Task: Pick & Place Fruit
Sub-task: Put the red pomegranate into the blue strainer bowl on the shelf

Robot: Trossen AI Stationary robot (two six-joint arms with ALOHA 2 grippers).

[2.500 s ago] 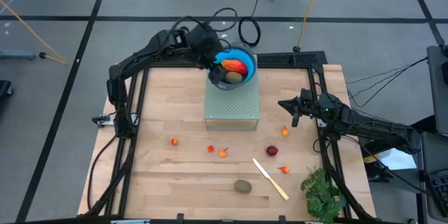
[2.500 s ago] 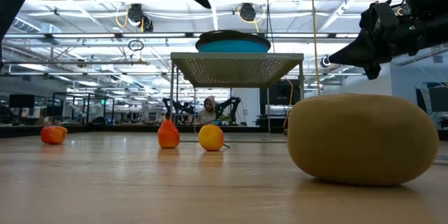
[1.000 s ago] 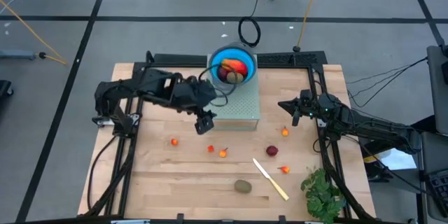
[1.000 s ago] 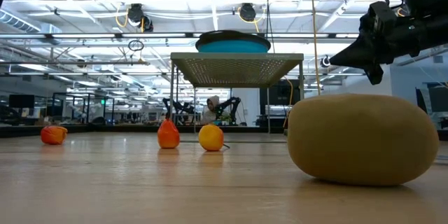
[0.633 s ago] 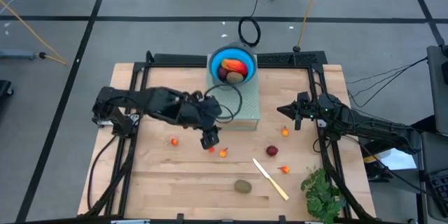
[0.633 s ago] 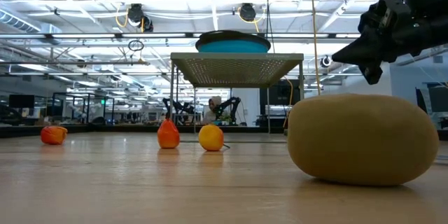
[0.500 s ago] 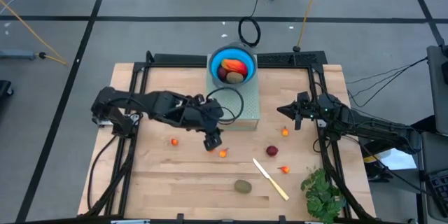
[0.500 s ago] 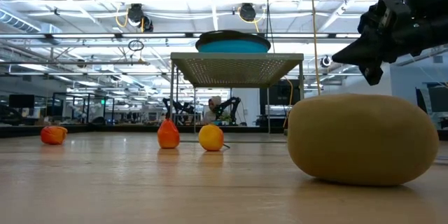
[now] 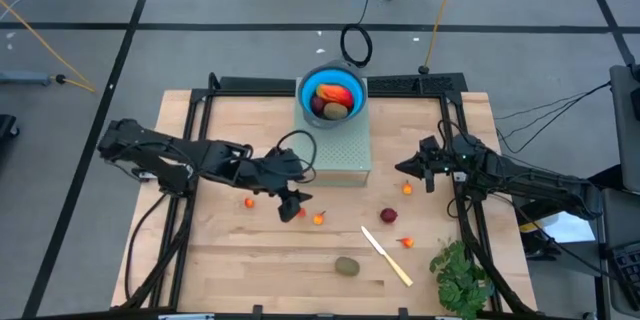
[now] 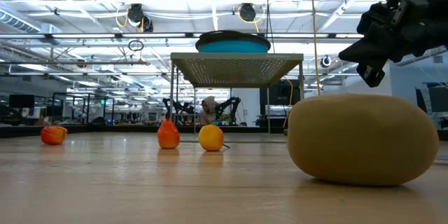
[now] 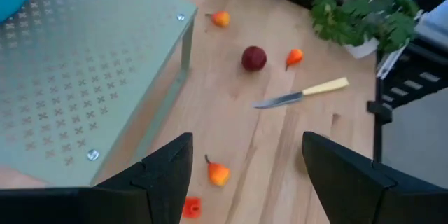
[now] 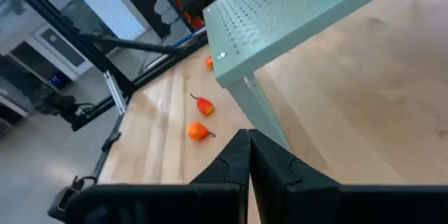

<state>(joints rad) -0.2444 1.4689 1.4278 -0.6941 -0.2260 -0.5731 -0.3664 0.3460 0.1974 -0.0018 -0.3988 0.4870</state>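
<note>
The blue bowl [image 9: 333,95] stands on the pale green perforated stand [image 9: 333,152] and holds a red-orange oval, a kiwi and a dark red ball. Loose fruit lies on the table: tiny orange bits [image 9: 248,202] [image 9: 318,219] [image 9: 407,189] [image 9: 406,242], a dark red ball [image 9: 388,216] and a kiwi [image 9: 346,266]. My left gripper [image 9: 291,209] [image 11: 246,138] hangs open above the bits near the stand's near-left corner; an orange bit [image 11: 218,173] and a red bit [image 11: 190,208] show between its fingers, well below them. My right gripper [image 9: 415,168] [image 12: 248,134] is shut, right of the stand, above the table.
A cream-handled knife [image 9: 386,256] lies between the dark red ball and the kiwi. A green leafy bunch [image 9: 460,278] sits at the near right corner. Black frame rails [image 9: 190,160] run along the table's left, right and far sides.
My left gripper has come away from the stand's left side toward the table's near edge and sunk down over the small orange bits, staying open. My right gripper has turned a little where it hangs, still shut. No fruit has moved.
</note>
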